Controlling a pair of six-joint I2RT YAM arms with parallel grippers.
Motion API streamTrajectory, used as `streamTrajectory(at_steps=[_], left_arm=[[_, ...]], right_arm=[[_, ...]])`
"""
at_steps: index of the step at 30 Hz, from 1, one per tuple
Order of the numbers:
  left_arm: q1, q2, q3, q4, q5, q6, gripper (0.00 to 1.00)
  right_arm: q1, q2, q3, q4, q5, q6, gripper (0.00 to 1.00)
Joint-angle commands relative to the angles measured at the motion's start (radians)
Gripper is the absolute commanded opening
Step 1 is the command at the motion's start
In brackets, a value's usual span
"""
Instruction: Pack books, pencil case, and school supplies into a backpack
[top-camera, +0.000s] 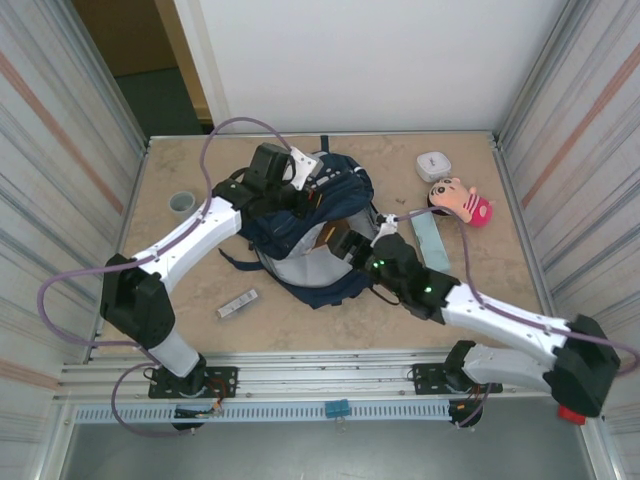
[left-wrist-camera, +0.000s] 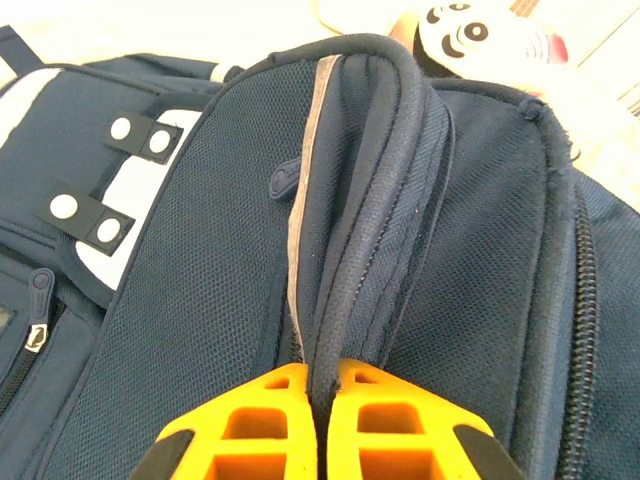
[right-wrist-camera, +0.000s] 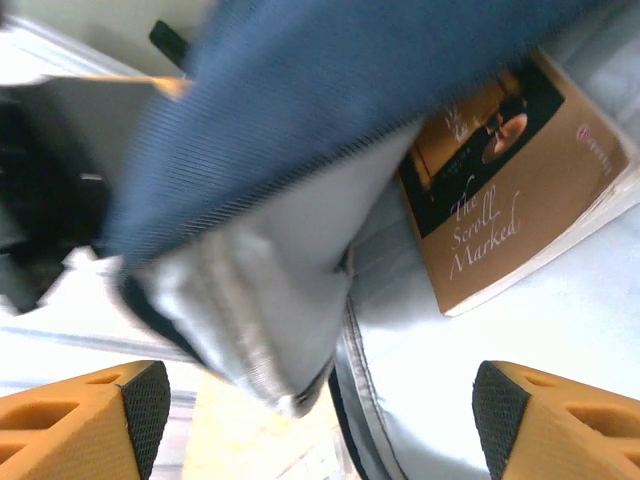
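Observation:
The navy backpack (top-camera: 300, 215) lies mid-table with its mouth held apart. My left gripper (top-camera: 298, 195) is shut on a dark seamed fold of the backpack's front flap; in the left wrist view the orange fingers (left-wrist-camera: 270, 415) pinch that fold (left-wrist-camera: 350, 250). My right gripper (top-camera: 347, 246) stands open at the mouth, its pads (right-wrist-camera: 145, 405) wide apart over the pale lining (right-wrist-camera: 440, 380) with nothing between them. A brown book (right-wrist-camera: 500, 200) lies inside on the lining, also seen from above (top-camera: 322, 240). The pale teal pencil case (top-camera: 432, 242) rests right of the backpack. A silver-grey bar (top-camera: 237, 304) lies near the front left.
A pink-clothed doll (top-camera: 462, 200) and a small white rounded case (top-camera: 434, 165) sit at the back right. A grey cup (top-camera: 181, 202) stands at the left. Corrugated walls close in both sides, and a metal rail runs along the near edge.

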Motion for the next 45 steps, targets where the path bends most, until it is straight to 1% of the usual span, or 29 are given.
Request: streamTrajectory(at_steps=[1,2,4,5,6,8,9,11,14,18,20,21,23,24,27,29,30,31,34,35,37,40,41,42,45], left_arm=[[-0.008,-0.038,-0.056,0.070,-0.002,-0.007,0.00],[-0.014,-0.032,-0.071,0.076,0.011,-0.014,0.01],[-0.030,-0.018,-0.091,0.080,0.033,-0.019,0.08],[-0.039,-0.014,-0.100,0.077,0.036,-0.019,0.15],[-0.043,-0.014,-0.109,0.079,0.045,-0.028,0.26],[-0.036,-0.032,-0.131,0.092,0.085,-0.062,0.55],[-0.028,-0.047,-0.142,0.099,0.094,-0.078,0.62],[-0.003,-0.093,-0.174,0.110,0.097,-0.109,0.72],[0.050,-0.165,-0.220,0.097,0.079,-0.166,0.80],[0.128,-0.250,-0.296,0.073,0.067,-0.202,0.81],[0.167,-0.291,-0.345,0.075,0.063,-0.226,0.82],[0.184,-0.308,-0.365,0.078,0.063,-0.241,0.82],[0.217,-0.341,-0.410,0.082,0.066,-0.269,0.83],[0.228,-0.360,-0.427,0.086,0.065,-0.276,0.83],[0.262,-0.410,-0.486,0.095,0.063,-0.295,0.83],[0.286,-0.440,-0.522,0.100,0.059,-0.318,0.83],[0.293,-0.452,-0.540,0.105,0.056,-0.328,0.83],[0.298,-0.465,-0.559,0.111,0.055,-0.337,0.83],[0.300,-0.497,-0.612,0.118,0.049,-0.356,0.83],[0.301,-0.507,-0.627,0.117,0.047,-0.364,0.83],[0.302,-0.532,-0.649,0.114,0.042,-0.375,0.83],[0.302,-0.585,-0.683,0.112,0.027,-0.388,0.83],[0.303,-0.607,-0.693,0.111,0.023,-0.391,0.83],[0.303,-0.624,-0.703,0.110,0.022,-0.395,0.83],[0.304,-0.680,-0.723,0.099,0.023,-0.398,0.83]], right_arm=[[0.005,-0.123,0.030,-0.230,0.023,-0.166,0.80],[0.005,-0.154,0.041,-0.271,0.030,-0.197,0.80],[0.006,-0.198,0.062,-0.328,0.038,-0.266,0.80],[0.006,-0.212,0.072,-0.344,0.034,-0.314,0.79],[0.005,-0.219,0.083,-0.356,0.020,-0.368,0.80],[0.003,-0.204,0.119,-0.380,-0.039,-0.493,0.82],[0.004,-0.187,0.144,-0.403,-0.063,-0.551,0.82],[0.010,-0.136,0.205,-0.449,-0.122,-0.666,0.84],[0.058,-0.059,0.253,-0.459,-0.142,-0.830,0.84],[0.154,0.099,0.299,-0.468,-0.124,-1.054,0.87],[0.201,0.211,0.322,-0.484,-0.080,-1.160,0.89],[0.218,0.265,0.337,-0.492,-0.052,-1.191,0.91],[0.246,0.388,0.378,-0.516,-0.015,-1.242,0.98],[0.257,0.437,0.396,-0.525,-0.006,-1.260,0.99],[0.286,0.562,0.420,-0.502,0.038,-1.313,0.99],[0.275,0.629,0.409,-0.437,0.095,-1.326,1.00],[0.265,0.650,0.399,-0.399,0.125,-1.325,0.98],[0.251,0.670,0.386,-0.359,0.143,-1.325,0.91],[0.230,0.694,0.346,-0.268,0.169,-1.323,0.60],[0.232,0.689,0.334,-0.255,0.170,-1.332,0.52],[0.238,0.653,0.319,-0.251,0.157,-1.348,0.39],[0.238,0.537,0.297,-0.266,0.117,-1.392,0.09],[0.231,0.491,0.295,-0.280,0.089,-1.412,0.03],[0.221,0.447,0.295,-0.299,0.061,-1.427,0.01],[0.156,0.335,0.318,-0.361,-0.065,-1.457,0.00]])
